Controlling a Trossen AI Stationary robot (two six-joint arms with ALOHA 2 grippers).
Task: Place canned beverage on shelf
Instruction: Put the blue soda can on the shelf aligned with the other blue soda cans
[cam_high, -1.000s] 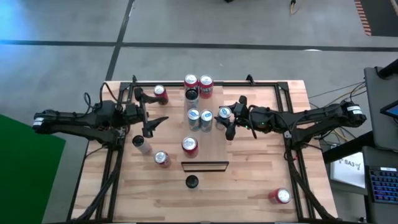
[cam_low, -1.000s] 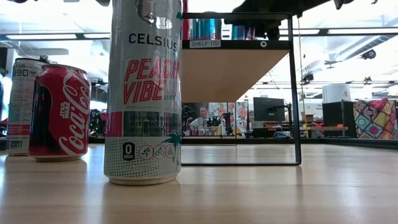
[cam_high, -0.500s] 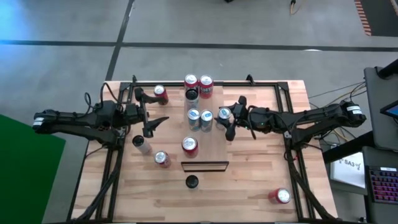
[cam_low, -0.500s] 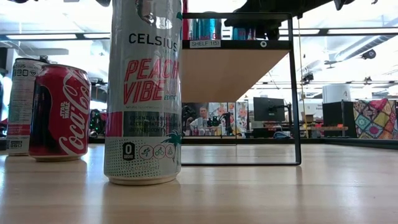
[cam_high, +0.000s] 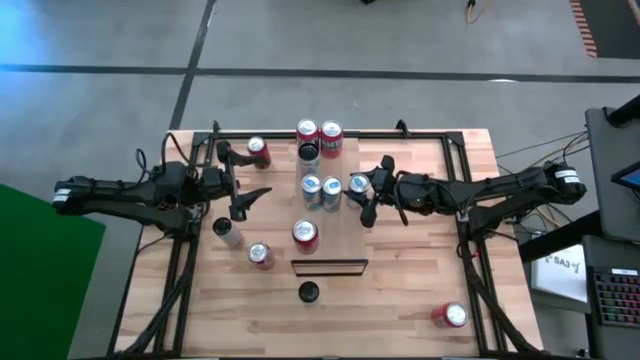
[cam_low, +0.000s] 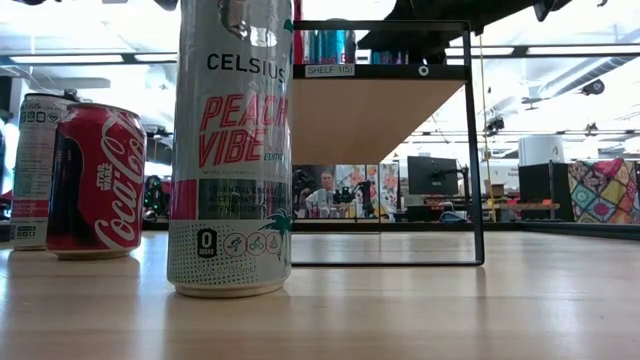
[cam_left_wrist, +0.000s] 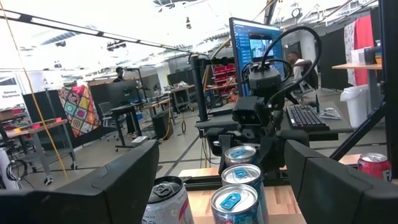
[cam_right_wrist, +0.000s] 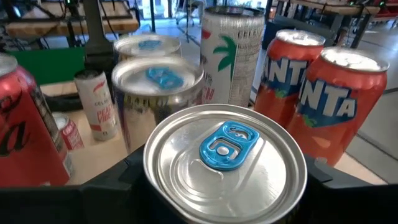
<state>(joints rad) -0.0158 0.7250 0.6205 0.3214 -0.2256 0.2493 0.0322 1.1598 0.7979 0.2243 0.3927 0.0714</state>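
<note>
Silver can (cam_right_wrist: 225, 163) sits gripped between right gripper (cam_high: 364, 196) fingers; left gripper (cam_high: 243, 184) waits open. Lower it squarely onto the shelf (cam_high: 335, 225), then release.

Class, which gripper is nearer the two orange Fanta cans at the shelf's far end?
Right. The right gripper sits closer to the Fanta cans; the left gripper waits farther off, beyond the shelf's other side.

Bright ceiling strips (cam_low: 560, 50) light the room evenly, washing the low view's background pale. The tall Celsius can (cam_low: 232, 150) stands sharp, its top dark from above. Blue daylight tints the floor (cam_high: 40, 30) overhead. The nearest can lid (cam_right_wrist: 225, 160) shows soft reflections.
</note>
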